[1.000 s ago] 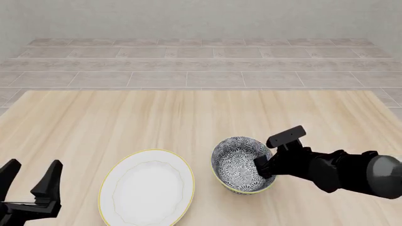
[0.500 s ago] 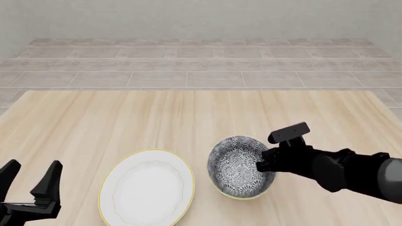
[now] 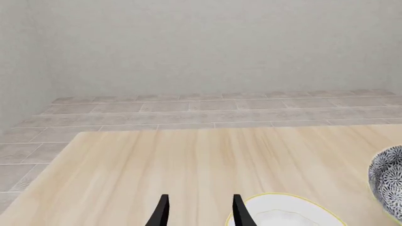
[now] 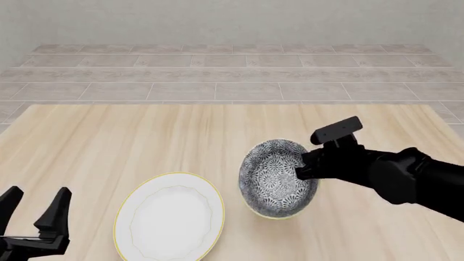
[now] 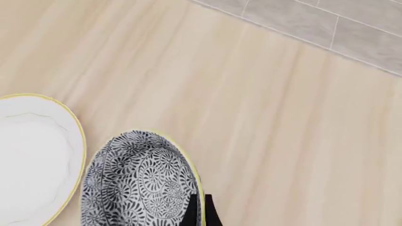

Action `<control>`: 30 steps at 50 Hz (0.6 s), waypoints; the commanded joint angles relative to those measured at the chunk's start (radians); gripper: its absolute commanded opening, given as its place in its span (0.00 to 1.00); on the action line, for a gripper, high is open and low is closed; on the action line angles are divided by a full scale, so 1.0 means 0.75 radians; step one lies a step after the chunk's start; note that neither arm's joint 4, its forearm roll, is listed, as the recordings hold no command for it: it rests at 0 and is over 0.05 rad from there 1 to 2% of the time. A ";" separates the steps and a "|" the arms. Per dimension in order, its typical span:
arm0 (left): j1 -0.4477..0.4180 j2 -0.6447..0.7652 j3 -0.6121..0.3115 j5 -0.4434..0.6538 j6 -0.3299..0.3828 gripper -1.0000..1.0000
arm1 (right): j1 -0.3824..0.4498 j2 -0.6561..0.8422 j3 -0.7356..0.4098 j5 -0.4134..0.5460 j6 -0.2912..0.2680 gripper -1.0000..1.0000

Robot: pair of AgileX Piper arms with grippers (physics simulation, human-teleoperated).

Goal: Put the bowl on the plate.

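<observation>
The bowl point(image 4: 274, 176), grey-and-white patterned with a pale yellow-green rim, hangs tilted just right of the plate, its opening turned toward the camera. My right gripper point(image 4: 303, 166) is shut on the bowl's right rim. In the right wrist view the fingers point(image 5: 199, 209) pinch the rim of the bowl point(image 5: 138, 183), with the plate point(image 5: 28, 155) beside it. The white plate point(image 4: 170, 217) with its thin yellow rim lies flat on the table at the front. My left gripper point(image 4: 35, 209) stands open and empty to the plate's left. The left wrist view shows the left gripper point(image 3: 197, 214) open, the plate point(image 3: 283, 214) and the bowl point(image 3: 388, 176).
The wooden table point(image 4: 145, 136) stretches wide behind the plate and bowl. Beyond its far edge lie a grey tiled floor point(image 4: 232, 76) and a pale wall. The right arm's black links point(image 4: 406, 176) reach in from the right.
The right gripper has risen and drawn slightly back with the bowl, which has tipped further and lifted. The left gripper has barely moved.
</observation>
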 commanded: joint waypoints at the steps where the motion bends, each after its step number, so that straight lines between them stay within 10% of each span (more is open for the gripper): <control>1: 0.000 -0.015 0.000 0.016 -0.003 1.00 | 0.004 -0.059 -0.113 0.102 0.010 0.00; 30: 0.000 -0.058 0.000 0.046 -0.005 1.00 | 0.194 0.029 -0.302 0.191 0.209 0.00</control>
